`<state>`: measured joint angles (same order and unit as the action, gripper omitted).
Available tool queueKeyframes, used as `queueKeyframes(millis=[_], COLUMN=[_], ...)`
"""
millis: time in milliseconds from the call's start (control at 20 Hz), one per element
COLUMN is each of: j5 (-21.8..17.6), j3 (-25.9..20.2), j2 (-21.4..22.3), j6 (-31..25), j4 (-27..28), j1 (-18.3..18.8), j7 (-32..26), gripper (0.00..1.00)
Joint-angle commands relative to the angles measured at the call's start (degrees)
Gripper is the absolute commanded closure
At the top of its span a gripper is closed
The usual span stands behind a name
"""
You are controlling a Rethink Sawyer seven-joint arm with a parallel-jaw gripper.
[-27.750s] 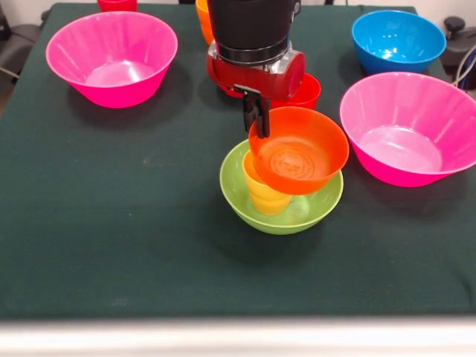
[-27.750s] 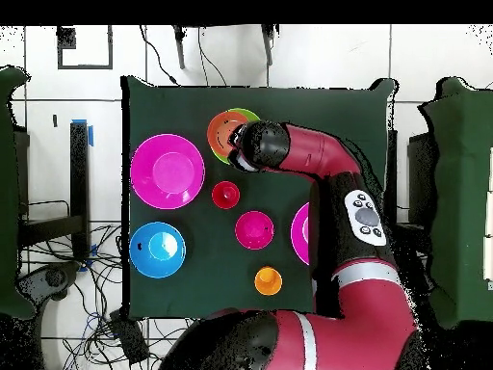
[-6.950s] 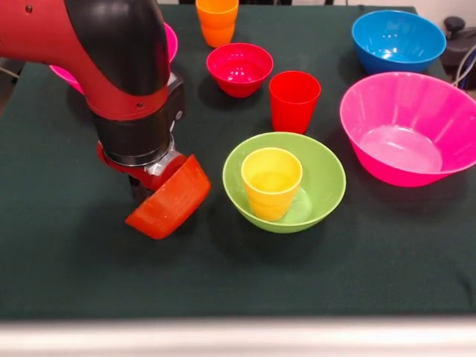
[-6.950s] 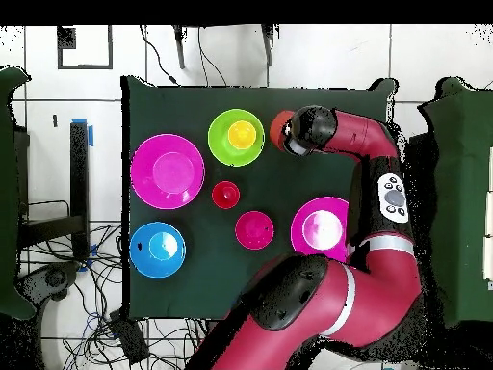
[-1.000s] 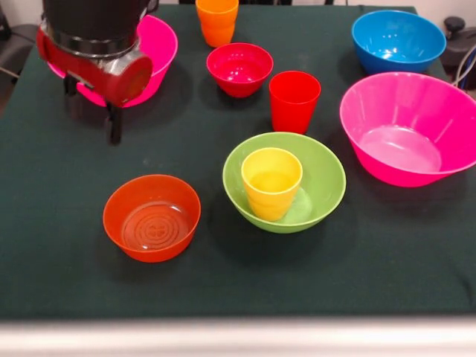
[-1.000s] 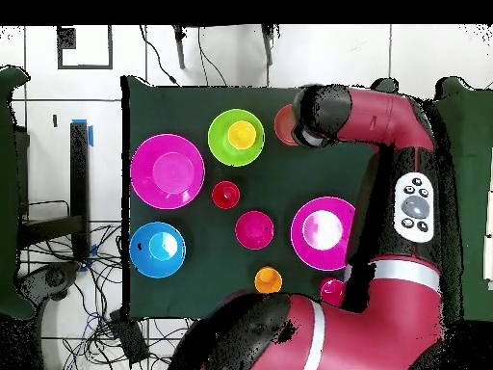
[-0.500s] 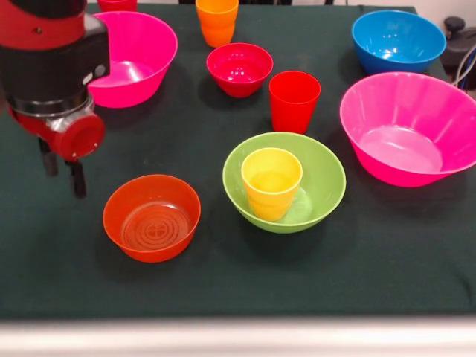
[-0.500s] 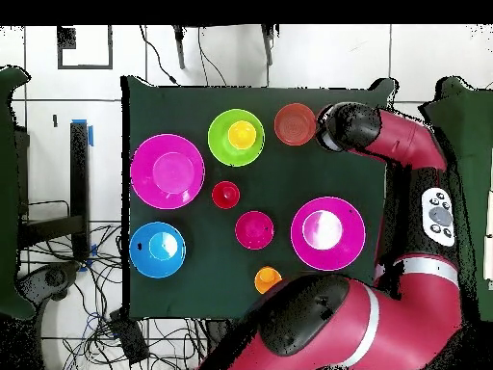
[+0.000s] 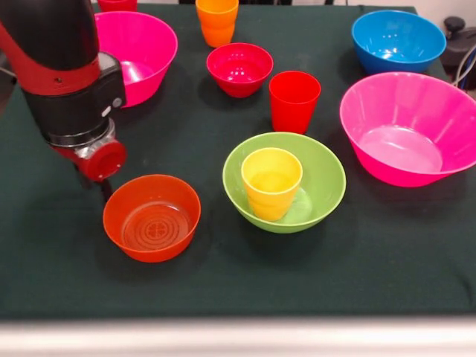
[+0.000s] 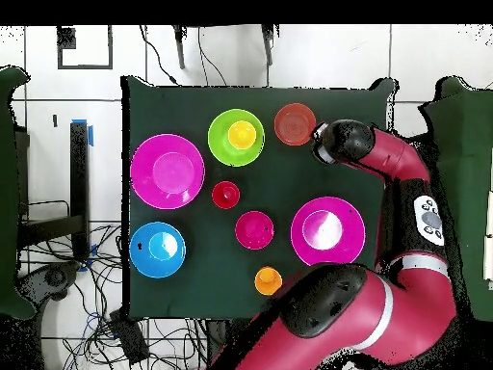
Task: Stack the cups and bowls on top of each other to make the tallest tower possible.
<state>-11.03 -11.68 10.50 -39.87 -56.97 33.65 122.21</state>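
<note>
Two vessels make up my tower so far: from the front camera the yellow cup (image 9: 271, 182) stands upright inside the lime-green bowl (image 9: 284, 183), near mid-table. The small orange bowl (image 9: 152, 216) sits alone on the cloth, mouth up, at about nine o'clock of that pair and apart from it. My gripper (image 9: 103, 187) hangs just off the orange bowl's rim at roughly eleven o'clock, mostly hidden under the red wrist, so I cannot tell whether it is spread or closed. Nothing appears to be carried. The red cup (image 9: 294, 100) stands at twelve o'clock of the green bowl, the crimson bowl (image 9: 239, 69) and orange cup (image 9: 217, 20) beyond it, the blue bowl (image 9: 399, 40) and one pink bowl (image 9: 410, 128) off to three o'clock, the other pink bowl (image 9: 134, 46) behind my arm.

From above, turned half round, the orange bowl (image 10: 295, 124) lies at three o'clock of the green bowl (image 10: 236, 137), and the wrist sits just beside it at about four o'clock, seemingly clear of the rim.

My worry is the approach. Coming down this close to the rim, I judge I could clip the glossy wall and skate the light bowl sideways into the green bowl, or tip it. If I do lift it, setting a wide bowl on a narrow cup risks a tilted, sliding seat.
</note>
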Motion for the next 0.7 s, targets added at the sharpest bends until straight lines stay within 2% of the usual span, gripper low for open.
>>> queueKeyframes(millis=[50,250,600,700], j5=[2.84,2.44,-0.79,-0.77], j3=[-12.21,-13.20,-14.34,-14.28], j2=[4.29,5.51,3.44,3.34], j6=[1.47,-0.13,4.88,3.41], j4=[-11.36,-11.71,-12.03,-10.87], j1=[2.93,3.39,3.92,3.98], j7=[-10.34,-9.75,-9.17,-9.20], gripper=[0.00,0.00,0.00,0.00])
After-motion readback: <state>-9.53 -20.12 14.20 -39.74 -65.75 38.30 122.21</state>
